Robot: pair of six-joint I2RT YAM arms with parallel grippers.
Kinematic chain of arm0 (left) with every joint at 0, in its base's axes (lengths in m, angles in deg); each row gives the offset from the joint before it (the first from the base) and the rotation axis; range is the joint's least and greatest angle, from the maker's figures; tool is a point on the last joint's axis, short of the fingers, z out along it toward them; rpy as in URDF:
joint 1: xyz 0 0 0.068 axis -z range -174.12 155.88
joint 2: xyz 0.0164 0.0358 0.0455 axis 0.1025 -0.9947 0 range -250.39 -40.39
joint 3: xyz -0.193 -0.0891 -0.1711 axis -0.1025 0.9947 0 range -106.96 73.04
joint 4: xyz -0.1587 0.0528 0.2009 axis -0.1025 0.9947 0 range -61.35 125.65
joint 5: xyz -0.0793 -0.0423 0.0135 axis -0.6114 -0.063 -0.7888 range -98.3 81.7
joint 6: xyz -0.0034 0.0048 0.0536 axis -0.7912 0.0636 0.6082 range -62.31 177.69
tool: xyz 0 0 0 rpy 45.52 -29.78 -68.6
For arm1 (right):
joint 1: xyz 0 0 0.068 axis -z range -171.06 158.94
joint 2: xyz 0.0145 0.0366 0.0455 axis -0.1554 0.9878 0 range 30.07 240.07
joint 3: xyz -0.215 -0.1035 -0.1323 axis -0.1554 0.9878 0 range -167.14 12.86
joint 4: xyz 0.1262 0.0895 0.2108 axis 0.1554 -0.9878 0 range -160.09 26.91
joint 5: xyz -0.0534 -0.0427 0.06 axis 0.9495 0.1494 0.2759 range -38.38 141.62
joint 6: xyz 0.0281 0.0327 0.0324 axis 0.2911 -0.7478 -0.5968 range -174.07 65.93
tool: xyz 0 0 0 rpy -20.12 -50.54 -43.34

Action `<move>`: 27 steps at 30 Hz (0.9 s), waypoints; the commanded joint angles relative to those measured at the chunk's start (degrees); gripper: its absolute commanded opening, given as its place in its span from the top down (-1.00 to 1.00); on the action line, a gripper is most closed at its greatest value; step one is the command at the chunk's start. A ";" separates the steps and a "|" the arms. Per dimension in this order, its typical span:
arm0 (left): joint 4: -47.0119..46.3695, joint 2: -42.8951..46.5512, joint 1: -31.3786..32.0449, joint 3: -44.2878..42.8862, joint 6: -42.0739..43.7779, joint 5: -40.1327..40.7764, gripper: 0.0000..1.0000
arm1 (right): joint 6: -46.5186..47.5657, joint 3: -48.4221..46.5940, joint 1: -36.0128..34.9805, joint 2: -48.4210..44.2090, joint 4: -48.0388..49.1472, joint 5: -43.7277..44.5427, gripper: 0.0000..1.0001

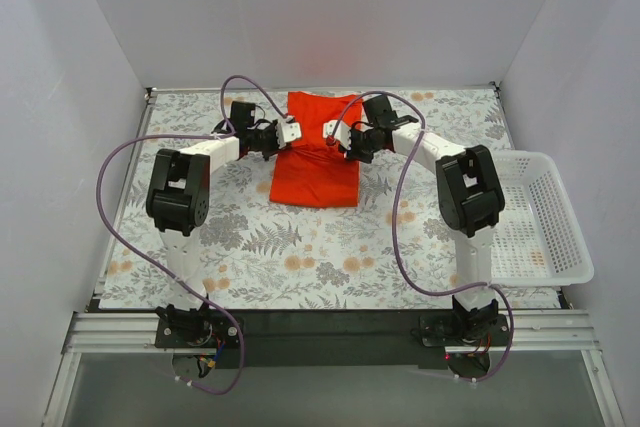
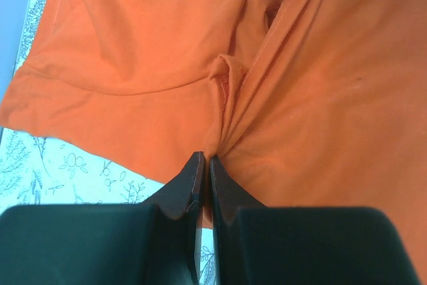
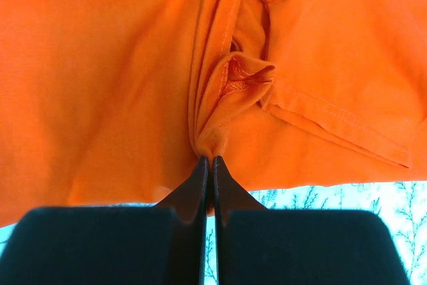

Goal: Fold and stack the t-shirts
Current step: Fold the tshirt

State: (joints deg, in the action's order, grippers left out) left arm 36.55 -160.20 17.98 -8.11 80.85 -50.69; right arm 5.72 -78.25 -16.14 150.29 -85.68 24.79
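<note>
While the t-shirt [image 1: 315, 172] lay on the mat [image 1: 300, 247], your left gripper [image 2: 203, 159] and right gripper [image 3: 208, 159] each pinched its cloth.

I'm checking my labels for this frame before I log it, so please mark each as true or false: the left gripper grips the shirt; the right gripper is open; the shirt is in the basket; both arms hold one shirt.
1. The left gripper is shut on a pinch of the orange-red t-shirt. True.
2. The right gripper hangs open above the cloth. False: it is shut on a bunched fold of the t-shirt.
3. The t-shirt lies in the white basket. False: it lies on the floral mat, and the basket stands apart at the right edge.
4. Both grippers hold the same t-shirt, one at each side. True.
</note>
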 commanded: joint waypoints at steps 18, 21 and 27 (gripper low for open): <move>-3.68 -3.24 -0.32 -4.81 0.48 0.64 1.00 | 1.03 -6.36 1.53 4.05 1.49 1.25 0.97; -3.77 -3.85 -0.32 -5.25 0.66 0.99 1.00 | 0.68 -7.06 1.61 4.58 1.84 1.78 0.97; -6.05 -3.68 -0.32 -5.60 -1.88 3.19 0.31 | -3.79 -9.87 1.70 4.67 3.78 5.47 0.36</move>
State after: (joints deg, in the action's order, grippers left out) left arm 32.81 -165.55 17.98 -11.82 80.00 -48.79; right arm 4.38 -84.11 -15.02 154.42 -84.91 28.07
